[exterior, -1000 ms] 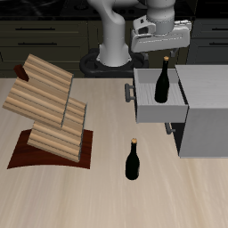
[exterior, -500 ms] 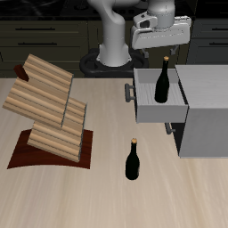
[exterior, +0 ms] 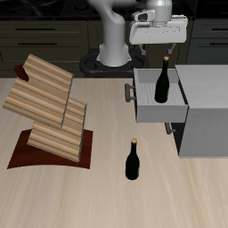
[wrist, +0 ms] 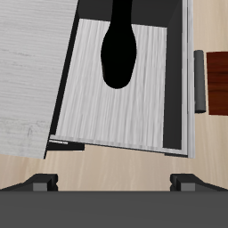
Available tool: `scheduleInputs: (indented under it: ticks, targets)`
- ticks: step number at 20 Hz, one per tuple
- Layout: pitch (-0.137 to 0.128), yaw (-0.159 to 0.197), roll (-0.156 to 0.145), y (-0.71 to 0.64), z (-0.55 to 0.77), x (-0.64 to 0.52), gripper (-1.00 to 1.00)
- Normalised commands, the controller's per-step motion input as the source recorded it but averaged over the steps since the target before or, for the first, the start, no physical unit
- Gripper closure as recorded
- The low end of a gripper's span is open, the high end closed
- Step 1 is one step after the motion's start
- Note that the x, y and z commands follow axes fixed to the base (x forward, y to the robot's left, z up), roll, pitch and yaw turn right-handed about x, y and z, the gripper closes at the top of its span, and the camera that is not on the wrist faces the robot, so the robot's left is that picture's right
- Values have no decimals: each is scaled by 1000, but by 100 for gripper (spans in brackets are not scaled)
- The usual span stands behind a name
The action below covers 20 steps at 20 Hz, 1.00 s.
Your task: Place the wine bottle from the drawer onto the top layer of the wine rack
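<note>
The gripper point(exterior: 158, 42) hangs above the drawer point(exterior: 145, 106) with its jaws spread wide and empty, likely lining up over the wine bottle point(exterior: 163, 82) standing inside. Well away from the drawer, the top layer of the wine rack point(exterior: 49, 71) lies bare, ready to receive it.

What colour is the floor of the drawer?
Light grey with fine ribbing; the drawer floor shows best in the wrist view.

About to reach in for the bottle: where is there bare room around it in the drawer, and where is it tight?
The ribbed floor of the drawer is bare between the wine bottle and the handle-side front wall. It looks tighter farther back, where the bottle stands toward the cabinet. The pincer hangs open above.
</note>
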Motion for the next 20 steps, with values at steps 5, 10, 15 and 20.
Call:
scheduleInputs:
  ticks: [5,10,15,20]
  targets:
    - [-254,33,-38,-73,83,-13,-100]
    - [-89,-26,-47,-103,13,110,-100]
    - [-117,27,1,-19,-9,71,-100]
    - [-150,-4,-35,-17,150,57,-100]
